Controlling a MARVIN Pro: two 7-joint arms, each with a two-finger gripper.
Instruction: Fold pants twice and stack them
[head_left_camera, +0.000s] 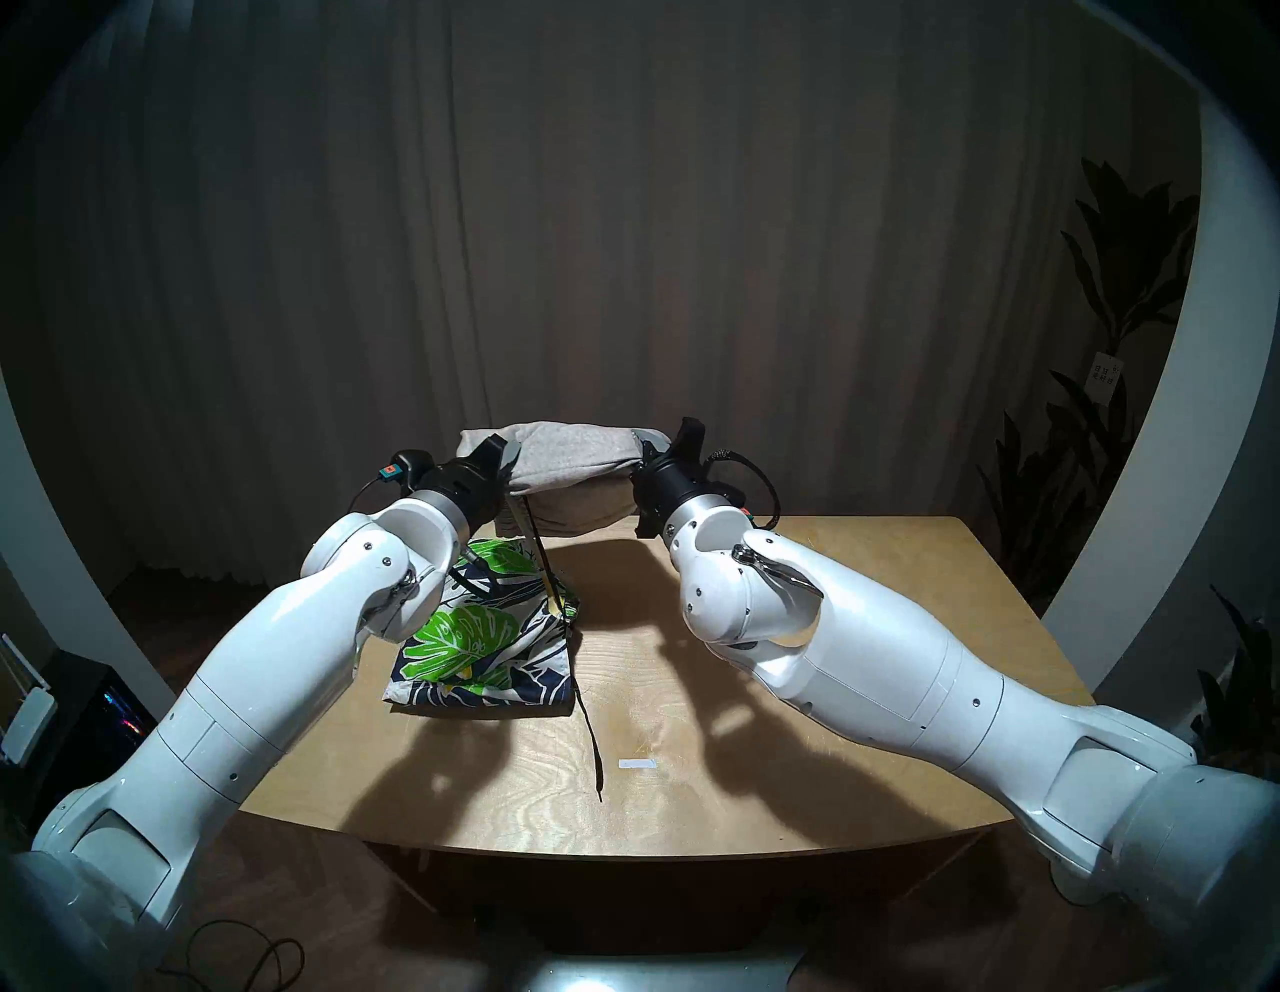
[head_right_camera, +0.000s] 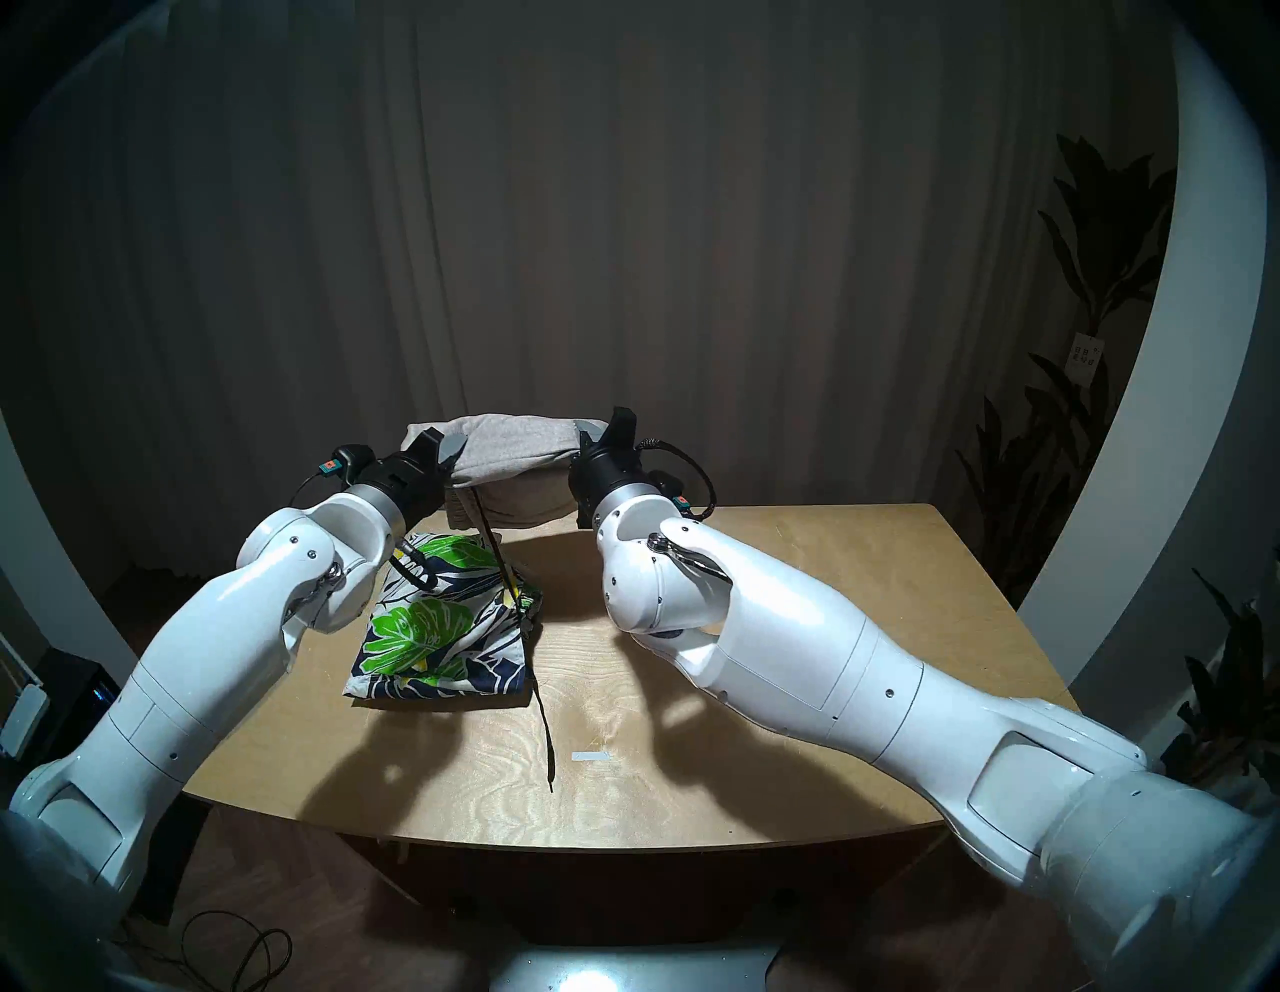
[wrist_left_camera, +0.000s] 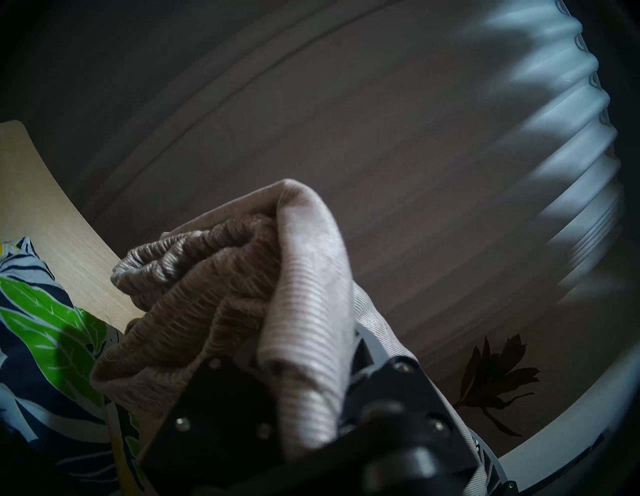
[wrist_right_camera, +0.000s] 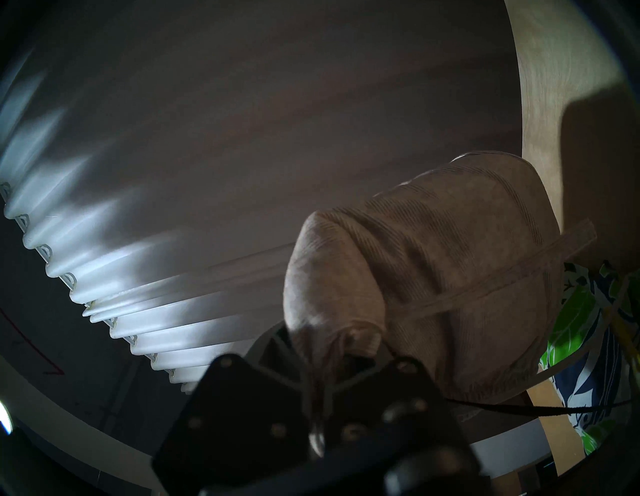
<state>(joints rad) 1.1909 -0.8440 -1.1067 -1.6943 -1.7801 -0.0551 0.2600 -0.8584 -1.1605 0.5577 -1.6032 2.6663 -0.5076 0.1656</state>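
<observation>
The plain light-grey pants (head_left_camera: 568, 457) hang in the air over the table's far edge, stretched between my two grippers. My left gripper (head_left_camera: 509, 454) is shut on their left end; the left wrist view shows bunched grey cloth (wrist_left_camera: 304, 277) between the fingers. My right gripper (head_left_camera: 647, 447) is shut on the right end (wrist_right_camera: 433, 259). The leaf-print pants (head_left_camera: 485, 644) lie folded on the wooden table (head_left_camera: 831, 623) under my left forearm. Their black drawstring (head_left_camera: 589, 734) trails toward the front edge. One strand rises to the held cloth by the left gripper.
A small white tape mark (head_left_camera: 637, 763) sits near the table's front middle. A dark curtain (head_left_camera: 623, 242) hangs behind the table. A leafy plant (head_left_camera: 1122, 291) stands at the right, and a dark box (head_left_camera: 90, 700) is on the floor at the left.
</observation>
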